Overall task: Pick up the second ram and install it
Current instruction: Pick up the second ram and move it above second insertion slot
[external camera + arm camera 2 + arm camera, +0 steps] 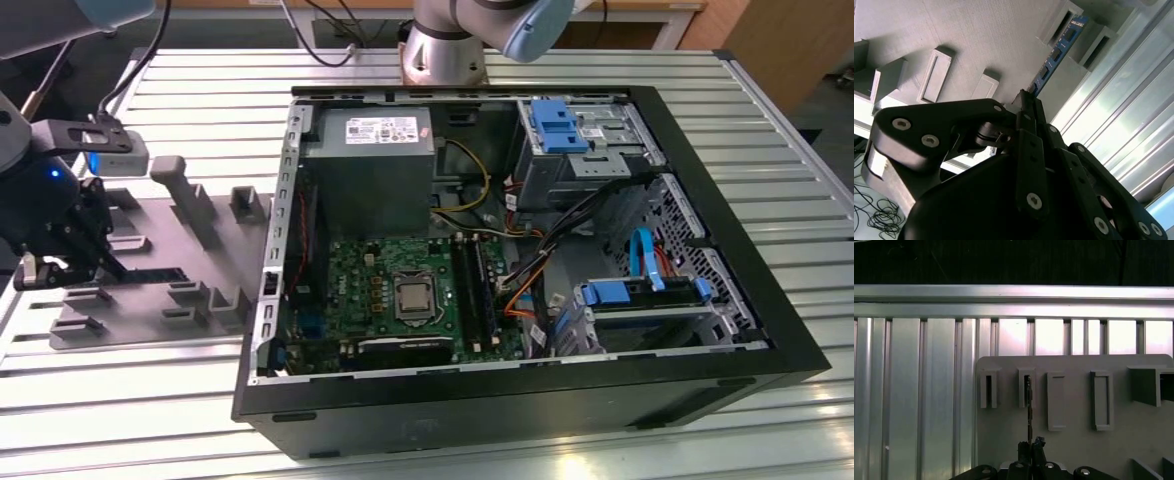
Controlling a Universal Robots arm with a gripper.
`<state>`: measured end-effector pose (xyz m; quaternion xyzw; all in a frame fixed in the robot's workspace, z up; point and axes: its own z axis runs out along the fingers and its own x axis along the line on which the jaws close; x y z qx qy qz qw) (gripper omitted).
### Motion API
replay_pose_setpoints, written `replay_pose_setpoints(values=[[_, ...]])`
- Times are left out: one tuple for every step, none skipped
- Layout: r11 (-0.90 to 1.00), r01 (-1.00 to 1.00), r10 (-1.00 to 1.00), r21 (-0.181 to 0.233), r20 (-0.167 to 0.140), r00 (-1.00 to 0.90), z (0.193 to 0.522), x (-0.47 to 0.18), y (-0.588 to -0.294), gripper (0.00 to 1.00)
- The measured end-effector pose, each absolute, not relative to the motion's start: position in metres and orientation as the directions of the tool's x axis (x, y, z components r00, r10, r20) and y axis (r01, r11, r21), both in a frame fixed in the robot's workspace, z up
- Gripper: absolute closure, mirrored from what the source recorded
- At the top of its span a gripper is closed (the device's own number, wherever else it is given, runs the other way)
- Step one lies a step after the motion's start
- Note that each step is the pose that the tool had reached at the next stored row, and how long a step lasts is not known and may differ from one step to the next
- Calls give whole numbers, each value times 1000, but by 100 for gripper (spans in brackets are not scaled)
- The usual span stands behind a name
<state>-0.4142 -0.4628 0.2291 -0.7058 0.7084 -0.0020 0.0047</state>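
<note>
Over the grey tray, the jaws clench the second ram by one end, its length pointing straight away.

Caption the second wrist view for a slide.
Gripper clamps one end of the second ram at the slotted gray holder.

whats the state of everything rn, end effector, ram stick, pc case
end effector: shut on the second ram
second ram: standing on edge, far end free above the gray holder, near end gripped
computer case: lying on its side, side panel off, inside exposed
</note>
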Motion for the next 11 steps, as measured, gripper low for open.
replay_pose_setpoints(values=[[4, -1000, -1000, -10, -4, -4, 229, -414, -463, 86], [4, -1000, -1000, -9, -4, -4, 230, -414, -463, 86], [4, -1000, -1000, -9, -3, -4, 230, -414, -463, 86], [4, -1000, -1000, -9, -4, -4, 231, -414, -463, 86], [4, -1000, -1000, -9, -4, -4, 232, -414, -463, 86], [4, -1000, -1000, -9, -4, -4, 234, -414, -463, 86], [4, -1000, -1000, -9, -4, -4, 235, -414, -463, 86], [4, -1000, -1000, -10, -4, -4, 237, -414, -463, 86], [4, -1000, -1000, -9, -4, -4, 238, -414, -463, 86], [4, -1000, -1000, -10, -4, -4, 240, -414, -463, 86], [4, -1000, -1000, -10, -4, -4, 241, -414, -463, 86]])
